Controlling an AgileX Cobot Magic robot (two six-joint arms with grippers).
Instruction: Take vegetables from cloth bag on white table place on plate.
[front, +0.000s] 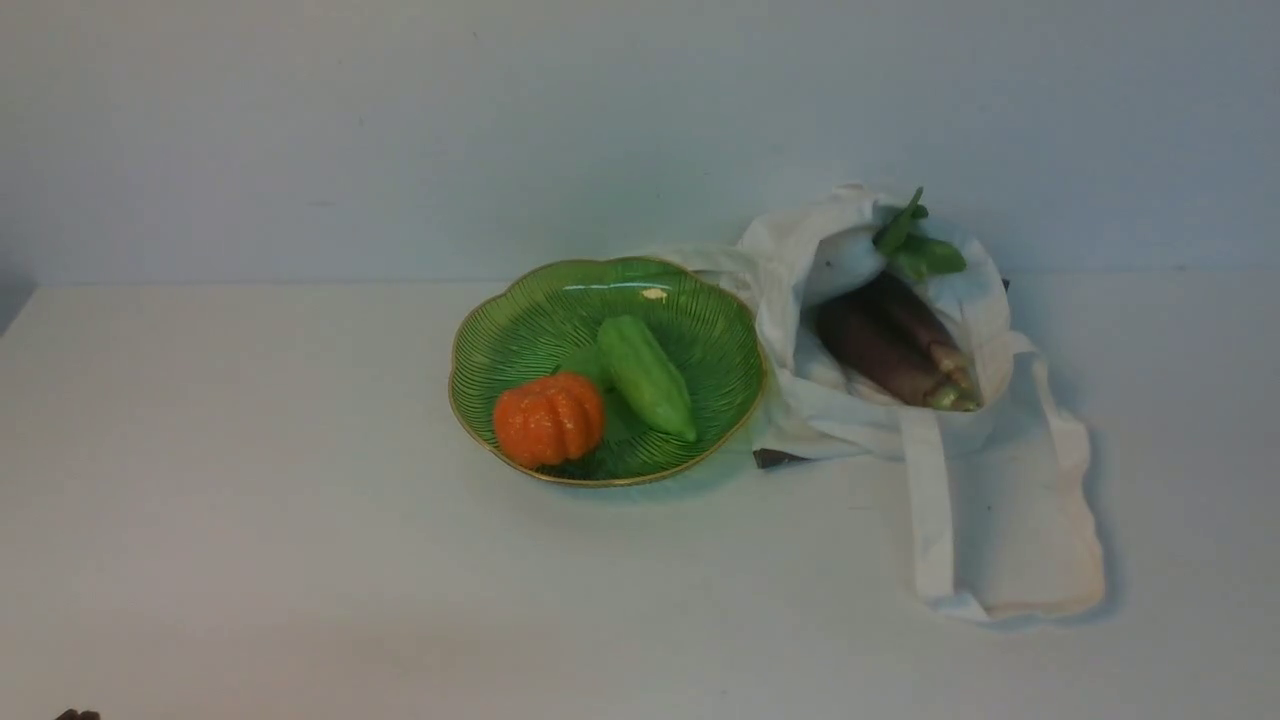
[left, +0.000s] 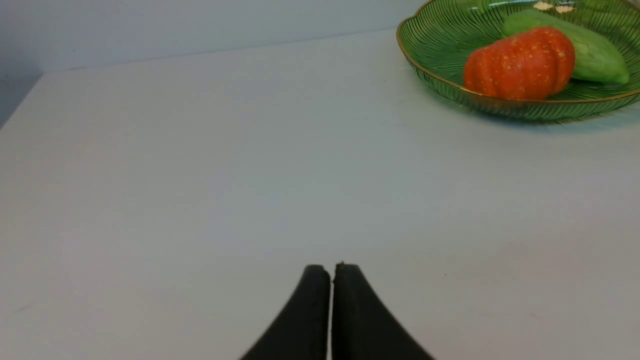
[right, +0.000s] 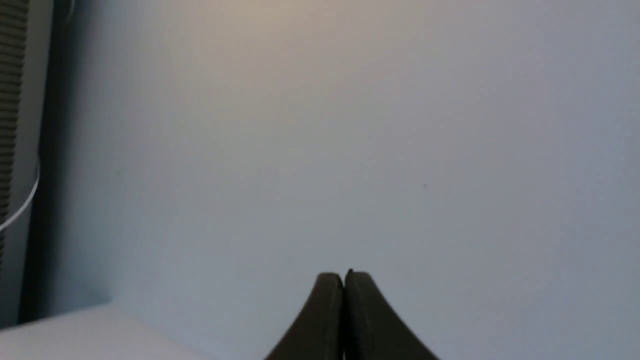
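**Eggplants and radish not yet out of the bag, both grippers closed and empty**

The plate (front: 470, 345) is seen midway between the left and right edges of the counter (front: 250, 520), nearer the far edge. The light green gourd (front: 648, 375) is laid in it beside the orange pumpkin (front: 548, 418). On its right-edge side, apparently touching the rim, the cloth bag (front: 1010, 520) is slumped with its mouth open. Inside, the dark purple eggplants (front: 885, 350) are packed side by side, and the radish (front: 845, 262) is tucked behind them with its green leaves poking out. The job is judged part done, and a vegetable is to be fetched from the bag next.

The left gripper (left: 331, 280) is held low over bare counter toward the near left corner, fingers pressed together, nothing held. The right gripper (right: 344, 287) is likewise closed on nothing and is pointed at the wall (right: 350, 125), away from the bag.

For a clean pick, the right gripper would best be opened wide before the bag mouth is entered. An eggplant would be taken across its middle, so that no fabric is pinched and the bag is not dragged into the plate.

No brand, label or writing can be read anywhere.
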